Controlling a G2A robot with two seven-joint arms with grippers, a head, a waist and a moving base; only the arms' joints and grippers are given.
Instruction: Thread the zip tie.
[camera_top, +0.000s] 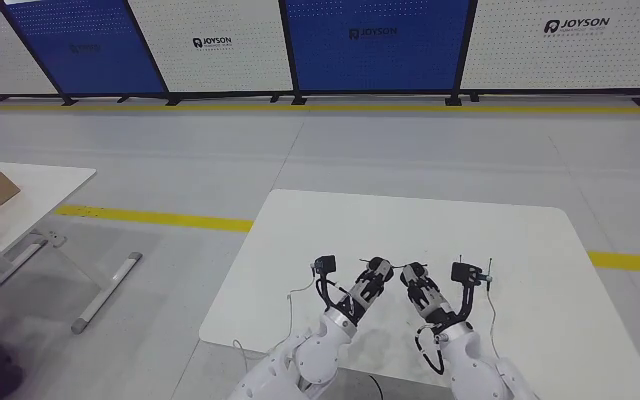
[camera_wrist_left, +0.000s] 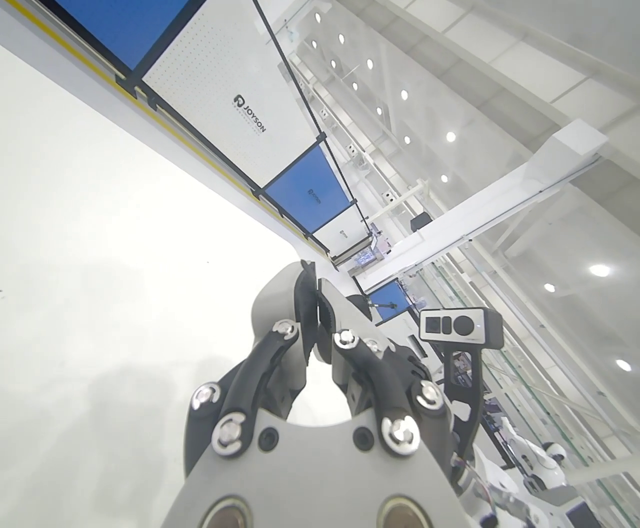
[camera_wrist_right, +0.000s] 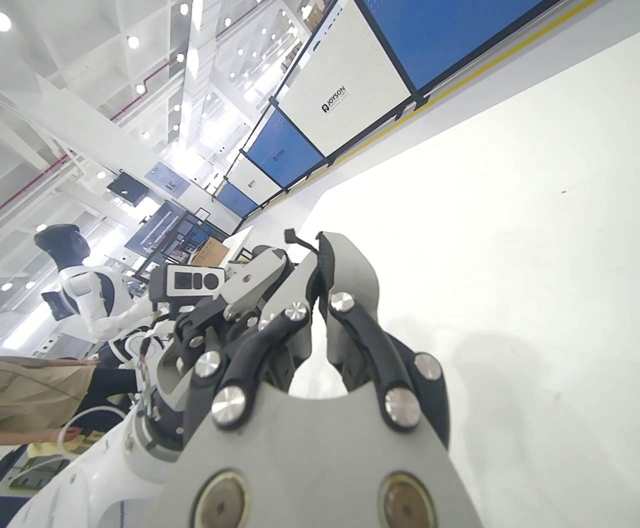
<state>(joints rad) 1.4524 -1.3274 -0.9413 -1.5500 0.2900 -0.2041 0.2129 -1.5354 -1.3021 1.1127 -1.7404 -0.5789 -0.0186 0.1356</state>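
Observation:
A black zip tie's small head sticks out past the tips of my right gripper, which is shut on the strap just behind it. My left gripper is shut too, with a thin dark strip pinched between its ribbed pads. From above, the left gripper and right gripper hover tip to tip over the near part of the white table. In the right wrist view the left gripper sits right beside the zip tie's head.
The table's front edge lies close under both arms, and its far half is bare. Thin wires stand beside each wrist camera. Another table stands off to the left across the floor.

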